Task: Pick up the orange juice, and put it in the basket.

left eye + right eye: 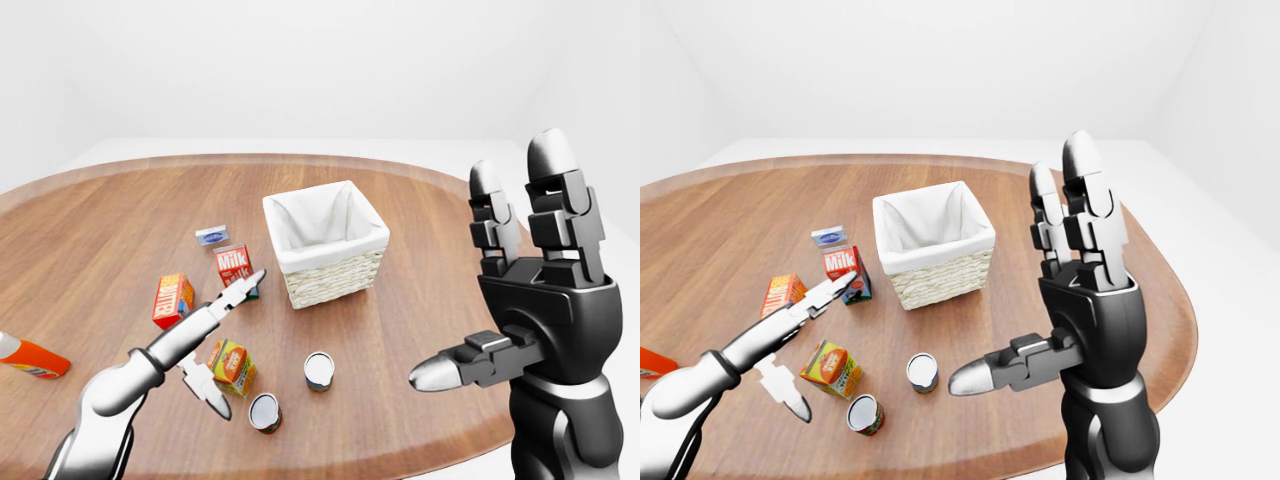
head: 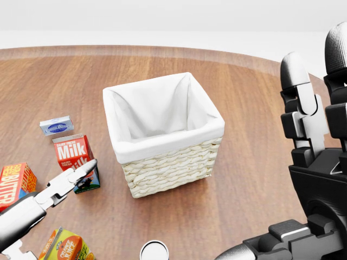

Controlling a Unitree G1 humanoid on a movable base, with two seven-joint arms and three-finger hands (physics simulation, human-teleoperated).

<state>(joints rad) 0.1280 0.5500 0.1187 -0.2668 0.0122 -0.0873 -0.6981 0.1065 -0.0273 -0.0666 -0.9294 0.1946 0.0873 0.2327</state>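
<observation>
Basket (image 1: 325, 243) as landmark: wicker, white liner, nothing visible inside, sitting mid-table (image 1: 420, 220). In the left-eye view the juice (image 1: 231, 366) is a small orange/green carton lying below-left of the basket, well apart from it, on the wood. Left hand (image 1: 205, 340) hovers just beside the juice on its left, fingers spread wide: one long finger reaches up toward the milk (image 1: 235, 268), another points down past the carton's left edge; can't tell if any finger touches the juice, nothing gripped. Milk stands just left of the basket's lower-left corner, upright. Butter box (image 1: 172, 299) is further left of the milk. Small blue-white box (image 1: 211, 236) lies left of the basket's upper-left corner. Two cans below the basket: one (image 1: 319, 370) straight below, another (image 1: 265, 412) lower and left, right of the juice. Orange-white bottle (image 1: 30, 356) lies on its side far left of the basket, near the table edge. Right hand (image 1: 525, 290) is raised upright to the right of the basket, well clear of everything, fingers extended up, thumb out to the left, holding nothing.
</observation>
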